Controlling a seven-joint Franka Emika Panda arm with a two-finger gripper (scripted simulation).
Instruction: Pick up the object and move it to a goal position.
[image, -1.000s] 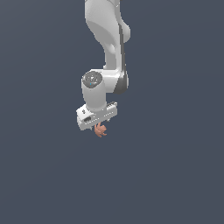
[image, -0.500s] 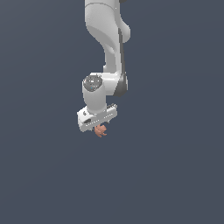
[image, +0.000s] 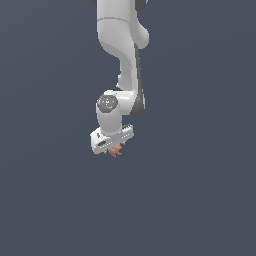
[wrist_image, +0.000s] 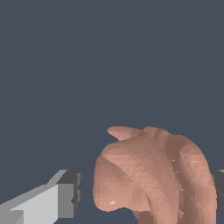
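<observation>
The object (image: 116, 150) is a tiny orange-brown lump with finger-like lobes. It sits between the fingers of my white gripper (image: 114, 149), just under the hand, in the middle of the exterior view. In the wrist view the object (wrist_image: 148, 175) fills the space between the two dark finger pads (wrist_image: 72, 192), and my gripper (wrist_image: 146, 189) is still open around it. A narrow gap shows beside one pad. The far pad is mostly cut off by the frame edge.
The white arm (image: 122, 55) comes down from the top of the exterior view to the hand. Everything around is a plain dark grey-blue background with no edges, other objects or goal marker visible.
The hand has shifted slightly downward with the object still between its fingers. The arm's pose is almost the same.
</observation>
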